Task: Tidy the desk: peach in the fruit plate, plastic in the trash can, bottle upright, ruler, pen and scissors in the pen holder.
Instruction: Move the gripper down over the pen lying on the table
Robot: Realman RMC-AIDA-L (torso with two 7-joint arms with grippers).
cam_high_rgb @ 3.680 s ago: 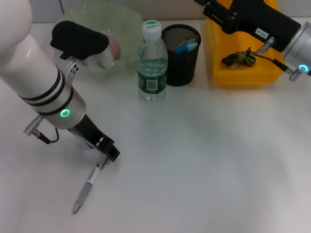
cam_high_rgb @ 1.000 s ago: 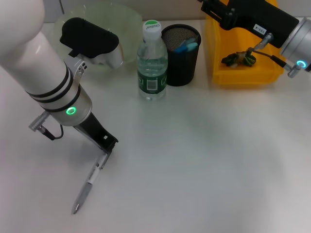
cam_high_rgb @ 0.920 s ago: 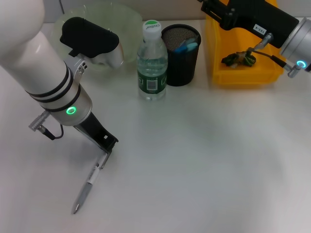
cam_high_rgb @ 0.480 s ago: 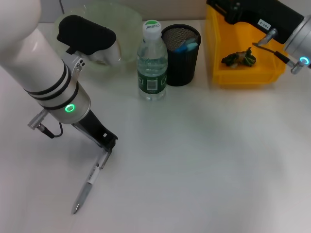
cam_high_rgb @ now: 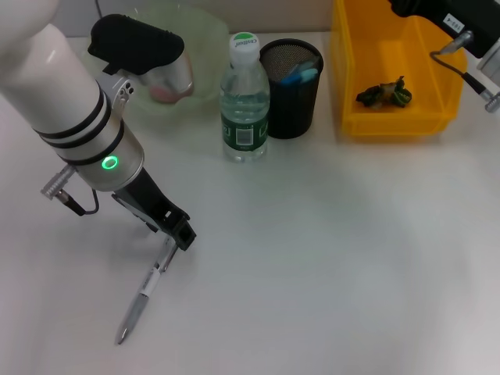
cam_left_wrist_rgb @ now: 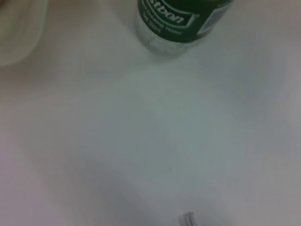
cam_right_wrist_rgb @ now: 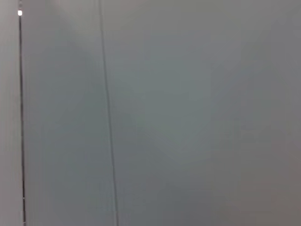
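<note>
The pen (cam_high_rgb: 139, 299) is lying flat on the white bench (cam_high_rgb: 328, 258), near the front left, slim silver-grey with a clear bit up top and a pointy metal tip aimed toward the front edge. The left pincer (cam_high_rgb: 178, 234) is right down at the pen's upper end, black and blocky, but I can't tell if it's clamped on it or just touching. The chunky white left arm stands in the way of part of the pale green wavy fruit plate (cam_high_rgb: 195, 39) at the back, though you can still see the pink peach (cam_high_rgb: 166, 92) poking out in it. Next to that the clear ribbed bottle (cam_high_rgb: 244, 98) stands upright, green label, white cap. Just beside it is the black mesh pen holder (cam_high_rgb: 291, 86) with the light blue scissors (cam_high_rgb: 301, 76) handles sticking up inside. Then the shiny yellow trash can (cam_high_rgb: 351, 94) holding a crumpled greenish plastic (cam_high_rgb: 384, 94) wad. The right arm is way off at the back right corner, pincer out of sight
</note>
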